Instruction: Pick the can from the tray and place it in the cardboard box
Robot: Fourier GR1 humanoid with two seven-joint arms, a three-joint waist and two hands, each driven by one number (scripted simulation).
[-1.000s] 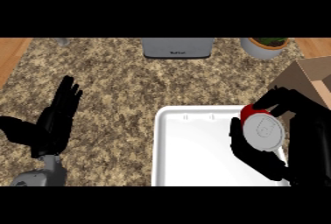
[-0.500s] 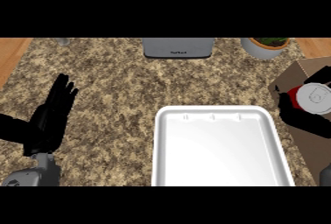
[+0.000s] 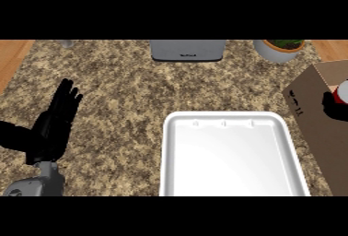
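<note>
The white tray (image 3: 178,156) lies on the counter at lower centre with nothing in it. At the right edge stands the brown cardboard box (image 3: 309,103). The can (image 3: 342,92), red with a silver-white lid, is over the box and cut off by the view's right edge. My right hand (image 3: 334,110) shows only as a black patch just below the can, curled against it; most of it is out of view. My left hand (image 3: 55,122) rests open at the left, fingers pointing up, far from the tray.
A grey appliance (image 3: 188,50) sits at the back centre. A potted plant (image 3: 279,48) in a grey pot stands at the back right, just behind the box. The counter's wooden edge (image 3: 12,57) runs along the upper left.
My right hand lifted the can off the tray and carried it right, over the cardboard box, mostly leaving the view. The left hand shifted only slightly.
</note>
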